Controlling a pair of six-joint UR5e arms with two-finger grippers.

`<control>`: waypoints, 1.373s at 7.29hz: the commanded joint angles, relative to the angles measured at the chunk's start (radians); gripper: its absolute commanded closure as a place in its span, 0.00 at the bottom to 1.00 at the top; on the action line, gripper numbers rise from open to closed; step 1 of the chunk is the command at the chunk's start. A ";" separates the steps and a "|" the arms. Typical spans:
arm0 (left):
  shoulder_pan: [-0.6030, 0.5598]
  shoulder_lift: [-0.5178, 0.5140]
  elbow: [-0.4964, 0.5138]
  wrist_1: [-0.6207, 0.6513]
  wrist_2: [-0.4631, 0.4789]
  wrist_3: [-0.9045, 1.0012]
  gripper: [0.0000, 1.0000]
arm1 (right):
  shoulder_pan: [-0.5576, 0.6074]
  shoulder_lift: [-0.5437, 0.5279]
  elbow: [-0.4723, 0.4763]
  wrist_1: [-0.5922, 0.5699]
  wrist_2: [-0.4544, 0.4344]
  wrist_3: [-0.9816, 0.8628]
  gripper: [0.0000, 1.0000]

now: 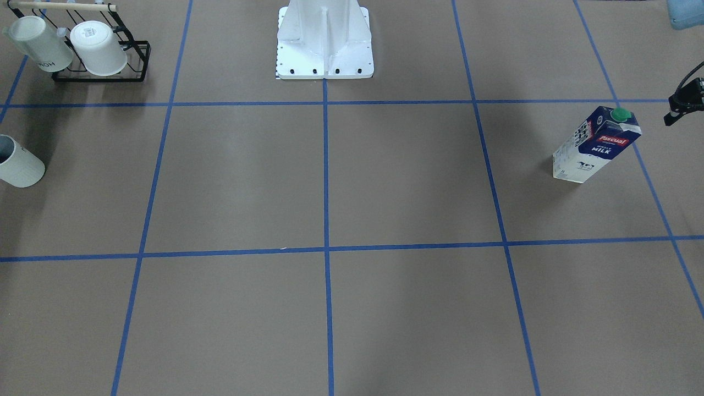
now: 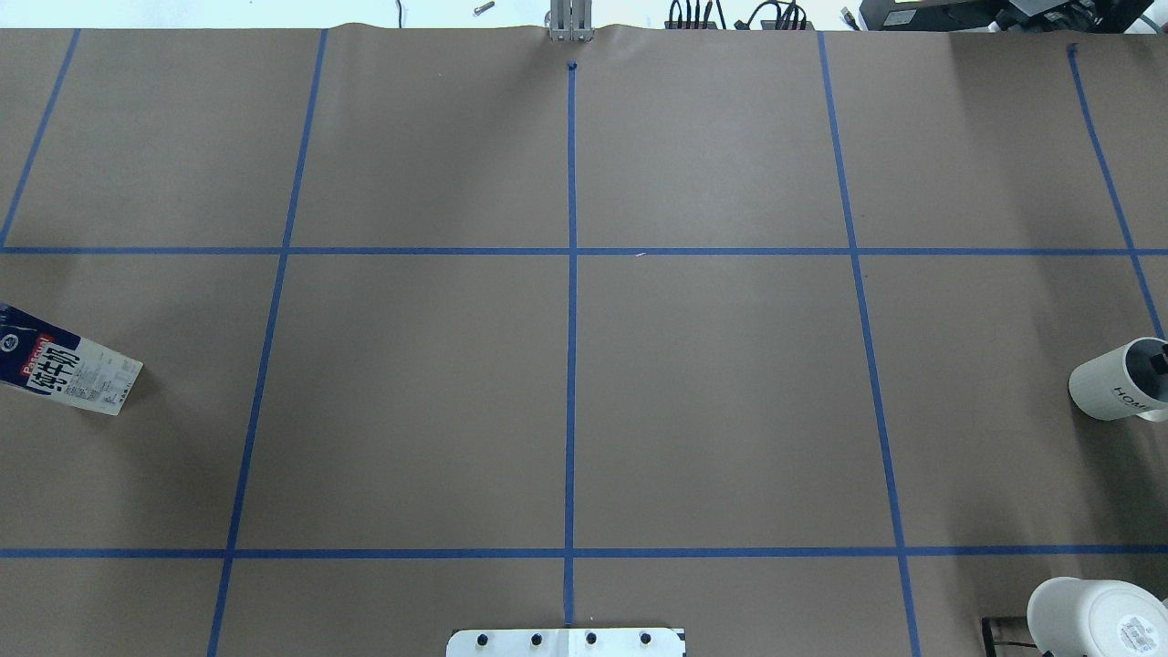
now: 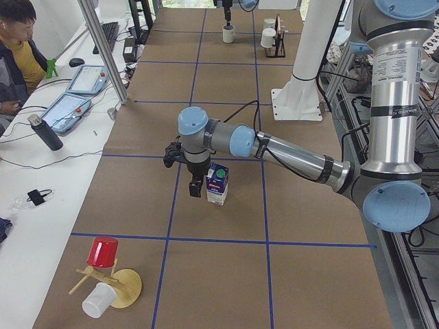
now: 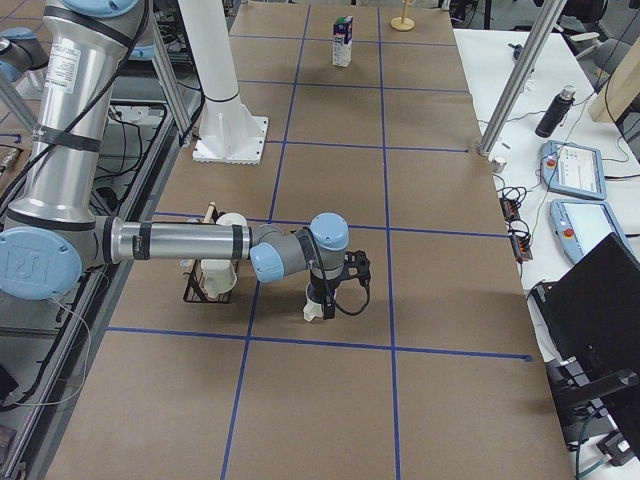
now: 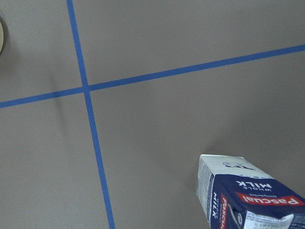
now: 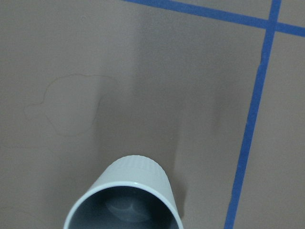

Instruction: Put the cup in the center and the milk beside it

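The milk (image 1: 597,146) is a tall blue-and-white carton with a green cap. It stands upright far out on my left side (image 2: 64,365), and the left wrist view shows it from above (image 5: 248,195). My left gripper (image 1: 670,116) hovers just beside the carton's top without touching it; I cannot tell its state. The cup (image 1: 19,165), white with a dark inside, stands upright far out on my right side (image 2: 1109,383). My right gripper (image 4: 322,290) hangs right over its mouth (image 6: 128,195), fingers unclear. The center (image 1: 326,248) is a bare blue tape crossing (image 2: 572,251).
A black wire rack (image 1: 102,74) holding two white mugs stands near the cup, by the robot's side. The white robot base (image 1: 324,44) sits at the table edge. A wooden stand with a red cup (image 3: 103,252) is at the left end. A person (image 3: 17,55) sits at the side table.
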 commanded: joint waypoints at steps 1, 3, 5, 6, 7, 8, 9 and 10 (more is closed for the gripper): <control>0.000 0.000 0.002 0.000 0.002 0.000 0.02 | -0.014 0.008 -0.024 0.001 0.000 -0.002 0.06; 0.000 0.000 0.001 -0.001 0.000 0.000 0.02 | -0.014 0.008 -0.024 0.000 -0.006 0.000 0.44; 0.000 0.000 -0.001 0.000 0.000 0.000 0.02 | -0.014 0.010 -0.025 0.000 -0.005 0.000 0.92; 0.000 0.000 0.000 -0.001 0.002 0.000 0.02 | -0.014 0.010 -0.025 0.000 -0.005 0.000 1.00; 0.000 0.000 0.001 0.000 0.002 0.000 0.02 | -0.014 0.013 -0.022 0.000 -0.003 0.000 1.00; 0.000 -0.002 0.001 0.000 0.000 0.000 0.02 | -0.012 0.020 -0.012 0.000 0.003 0.000 1.00; 0.000 0.000 0.001 0.000 0.002 0.000 0.02 | -0.002 0.020 0.019 -0.002 0.010 0.000 1.00; 0.000 0.000 -0.001 0.000 0.000 0.000 0.02 | 0.017 0.017 0.083 -0.017 0.012 0.004 1.00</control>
